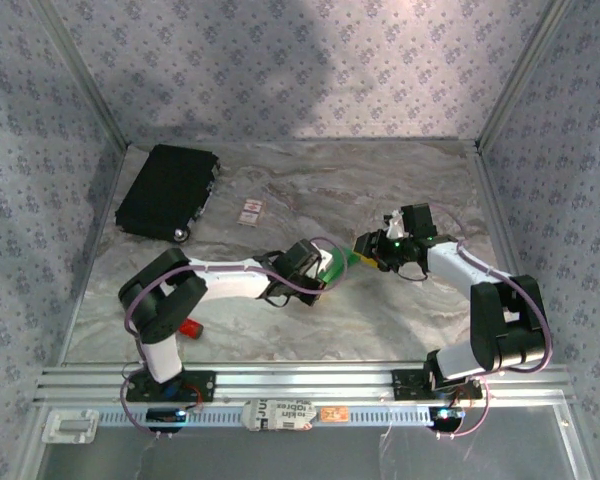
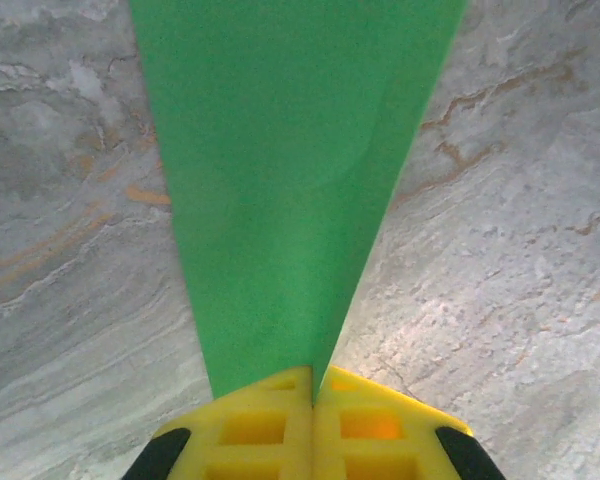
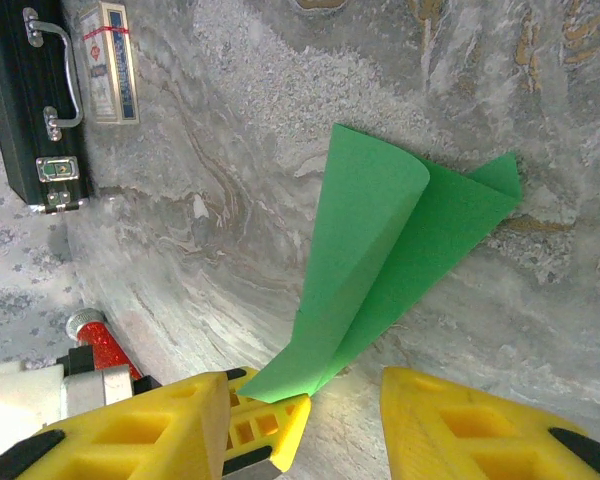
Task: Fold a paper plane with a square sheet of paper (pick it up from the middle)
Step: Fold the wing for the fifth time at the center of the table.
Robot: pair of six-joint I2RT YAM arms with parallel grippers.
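From the overhead camera I count 1 black rectangular case (image 1: 167,190) lying flat at the far left of the grey marbled table (image 1: 310,330). There is 1 red bar-shaped tool (image 1: 189,327) at the near left, just beside the left arm's base. There is also 1 small white card with red marks (image 1: 250,211) a little right of the case and apart from it.

Near the middle of the table, my 2 arms meet. The left gripper (image 1: 325,268) has its 2 yellow fingers (image 2: 260,430) pressed tight together, and the 1 bright green sheet of paper (image 1: 337,265) is pinched between them at one narrow end. On the left wrist camera the sheet (image 2: 280,200) fans out wide from that pinch (image 2: 313,385), over the table.

The right gripper (image 1: 365,248) sits just right of the sheet, facing the left one. On the right wrist camera its 2 yellow fingers (image 3: 460,430) stand apart (image 3: 310,385) and grip nothing. The pinched corner of the sheet (image 3: 390,260) and the tip of the left gripper lie in the gap between them. From here the sheet shows 2 flaps, the left flap curling over at its top edge. I cannot tell whether its far edge touches the table. The same camera also catches the case (image 3: 30,110), the card (image 3: 110,62) just beside it, and the red tool (image 3: 100,340).
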